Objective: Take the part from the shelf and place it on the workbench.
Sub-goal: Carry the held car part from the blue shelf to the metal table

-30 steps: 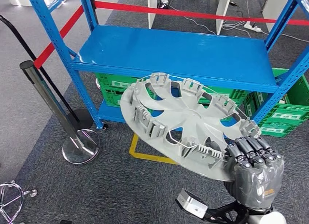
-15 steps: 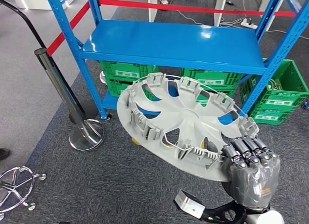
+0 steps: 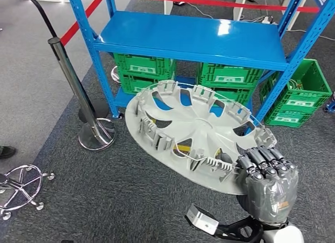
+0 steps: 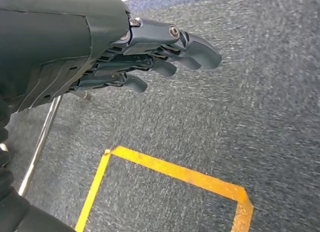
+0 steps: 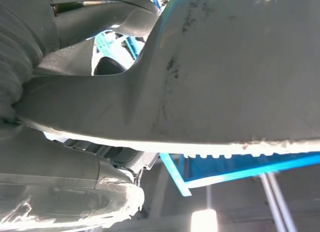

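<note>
In the head view, the right hand [image 3: 268,186] grips the rim of a large grey wheel cover [image 3: 197,133], fingers curled over the near right edge and closed tight on it. The wheel cover hangs in the air, inner face up, showing clips and a wire ring, tilted so that its far left edge sits higher than the held edge. It is clear of the blue shelf [image 3: 189,36], just in front of the shelf's front edge and above the grey carpet [image 3: 118,201]. Green crates [image 3: 144,65] stand on the lower level under the blue shelf surface, and another green crate [image 3: 302,96] sits on the carpet beside the shelf's right post. A chrome barrier post [image 3: 77,91] with a round base stands off the shelf's left front corner, and a red belt [image 3: 213,1] runs behind the shelf. A chair base [image 3: 20,188] lies near the carpet's left edge.

In the left wrist view, the left hand [image 4: 151,57] holds nothing; its fingers are stretched out nearly straight and slightly apart above the carpet, over a yellow tape outline [image 4: 170,172].

In the right wrist view, the grey underside of the wheel cover [image 5: 226,67] lies close across the frame, its edge pinched by the right hand [image 5: 56,117], with blue shelf framing [image 5: 241,167] beyond.
</note>
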`<state>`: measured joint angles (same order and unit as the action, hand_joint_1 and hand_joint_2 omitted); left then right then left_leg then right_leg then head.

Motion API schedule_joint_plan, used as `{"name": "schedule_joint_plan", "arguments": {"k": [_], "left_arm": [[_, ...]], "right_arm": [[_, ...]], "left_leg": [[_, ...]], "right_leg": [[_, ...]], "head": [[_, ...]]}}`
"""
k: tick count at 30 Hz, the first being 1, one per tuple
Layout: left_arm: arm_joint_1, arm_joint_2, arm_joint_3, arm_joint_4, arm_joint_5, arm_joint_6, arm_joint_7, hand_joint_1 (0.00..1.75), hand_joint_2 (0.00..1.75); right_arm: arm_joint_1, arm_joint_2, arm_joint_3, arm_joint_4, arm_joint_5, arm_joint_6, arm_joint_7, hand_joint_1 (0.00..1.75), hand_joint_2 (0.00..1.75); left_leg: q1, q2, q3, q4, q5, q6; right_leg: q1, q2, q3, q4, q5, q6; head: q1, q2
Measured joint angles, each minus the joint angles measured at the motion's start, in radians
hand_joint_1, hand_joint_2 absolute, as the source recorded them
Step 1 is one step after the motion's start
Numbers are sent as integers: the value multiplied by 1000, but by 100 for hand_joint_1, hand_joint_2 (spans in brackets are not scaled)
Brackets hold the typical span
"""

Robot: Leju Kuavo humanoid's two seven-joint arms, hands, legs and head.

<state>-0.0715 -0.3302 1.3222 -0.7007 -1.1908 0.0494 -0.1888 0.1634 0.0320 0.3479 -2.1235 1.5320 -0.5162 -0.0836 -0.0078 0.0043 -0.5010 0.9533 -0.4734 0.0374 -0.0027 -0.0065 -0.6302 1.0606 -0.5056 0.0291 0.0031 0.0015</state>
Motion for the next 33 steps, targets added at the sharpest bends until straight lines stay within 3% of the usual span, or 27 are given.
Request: {"name": "schedule_joint_plan", "arguments": {"k": [2, 3, 4, 5, 7, 9, 11, 13, 14, 15, 17, 18, 19, 20, 21, 23, 25, 27, 29, 31, 33], "left_arm": [[-1, -1, 0, 0, 2, 0, 0, 0, 175], [-1, -2, 1, 0, 3, 0, 0, 0, 175], [-1, -2, 1, 0, 3, 0, 0, 0, 175], [-1, -2, 1, 0, 4, 1, 0, 0, 175], [-1, -2, 2, 0, 4, 1, 0, 0, 175], [-1, -2, 2, 0, 4, 1, 0, 0, 175], [-1, -1, 3, 0, 4, 1, 0, 0, 175], [0, 0, 6, 0, 4, 1, 0, 0, 175], [0, 1, 8, 0, 4, 2, 0, 0, 175], [1, 1, 10, 0, 4, 2, 0, 0, 175], [1, 1, 12, 0, 4, 2, 0, 0, 175], [1, 1, 13, 0, 4, 3, 0, 0, 175], [1, 1, 14, 0, 4, 3, 0, 0, 175], [1, 1, 14, 0, 4, 3, 0, 0, 175], [1, 1, 15, 0, 4, 3, -1, 0, 175], [0, 3, 15, 0, 5, 3, -2, 0, 175], [0, 6, 15, -1, 6, 3, -5, 0, 175], [0, 6, 16, -1, 7, 3, -6, 0, 175], [-1, 6, 16, -1, 9, 1, -11, 0, 175], [-2, 5, 16, -1, 13, -3, -19, 0, 175], [-1, 4, 16, -1, 17, -7, -23, 0, 175]], "right_arm": [[-3, 0, 3, 4, 0, 0, 0, 175, 175], [-4, 0, 5, 7, 0, 0, 1, 175, 175], [-4, 0, 5, 10, 0, 0, 2, 175, 175], [-4, 0, 5, 12, 0, 1, 3, 175, 175], [-6, 0, 5, 16, 1, 2, 6, 175, 175], [-10, 0, 7, 17, 1, 3, 8, 175, 175], [-14, 0, 10, 18, 1, 4, 9, 175, 175], [-16, 0, 12, 21, 1, 4, 10, 175, 175], [-17, -1, 13, 22, 1, 5, 10, 175, 175], [-18, -1, 13, 23, 1, 5, 10, 175, 175], [-20, -1, 14, 25, 1, 6, 10, 175, 175], [-20, -1, 14, 27, 1, 6, 11, 175, 175], [-21, -1, 14, 28, 1, 6, 11, 175, 175], [-21, -1, 14, 29, 1, 5, 11, 175, 175], [-21, -1, 14, 30, 0, 5, 11, 175, 175], [-21, -1, 14, 30, 0, 4, 12, 175, 175], [-22, -1, 14, 31, -1, 4, 13, 175, 175], [-23, -1, 15, 31, -1, 3, 13, 175, 175], [-23, -1, 15, 32, -1, 3, 14, 175, 175], [-23, -1, 15, 32, -2, 2, 15, 175, 175], [-23, -1, 16, 34, -2, 2, 16, 175, 175]], "left_leg": [[-1, 1, -31, 2, 23, 4], [-2, 1, -47, 3, 35, 3], [-2, 2, -63, 5, 46, 2], [-2, 2, -80, 7, 58, -1], [-2, 2, -110, 13, 79, -8], [-4, 1, -131, 21, 98, -17], [-6, 1, -141, 24, 116, -25], [-3, 0, -148, 28, 118, -35], [-1, -1, -155, 44, 95, -42], [1, -1, -167, 80, 53, -48], [5, -2, -197, 207, -52, -58], [6, -1, -210, 273, -85, -60], [7, -2, -212, 316, -94, -61], [7, -2, -200, 327, -81, -59], [6, -2, -171, 300, -53, -54], [2, -4, -78, 173, -9, -34], [-5, -6, -10, 62, -6, -17], [-8, -6, 2, 25, -10, -12], [-3, -3, 2, 5, -4, -8], [2, -1, -3, -7, 5, -3], [1, 1, -16, -3, 12, -2]], "right_leg": [[-2, 2, -37, 126, -94, 8], [-2, 2, -47, 185, -116, 11], [-3, 2, -45, 218, -113, 14], [-5, 2, -25, 216, -88, 15], [-9, 2, 62, 111, -33, 18], [-10, 4, 163, -36, -35, 15], [-6, 7, 194, -99, -51, 6], [-6, 6, 175, -96, -40, -9], [-7, 4, 169, -95, -32, -20], [-7, 2, 162, -94, -23, -29], [-5, 0, 143, -90, -4, -40], [-4, -1, 128, -87, 4, -42], [-3, -1, 112, -84, 12, -43], [-1, 0, 98, -81, 19, -43], [2, 0, 86, -79, 25, -43], [6, 1, 73, -76, 36, -41], [6, 0, 64, -74, 47, -33], [4, -1, 56, -74, 57, -21], [5, 0, 40, -58, 45, -11], [3, 3, -1, 27, -12, 0], [-1, 4, -54, 163, -77, 9]], "head": [[2, 0], [2, 0], [2, 0], [2, 0], [2, 0], [2, 0], [3, 0], [4, 0], [3, 0], [2, 0], [-1, 0], [-2, 0], [-2, 0], [-2, 0], [-2, 0], [-1, 0], [0, 0], [0, 0], [2, 0], [8, 0], [11, 0]]}}
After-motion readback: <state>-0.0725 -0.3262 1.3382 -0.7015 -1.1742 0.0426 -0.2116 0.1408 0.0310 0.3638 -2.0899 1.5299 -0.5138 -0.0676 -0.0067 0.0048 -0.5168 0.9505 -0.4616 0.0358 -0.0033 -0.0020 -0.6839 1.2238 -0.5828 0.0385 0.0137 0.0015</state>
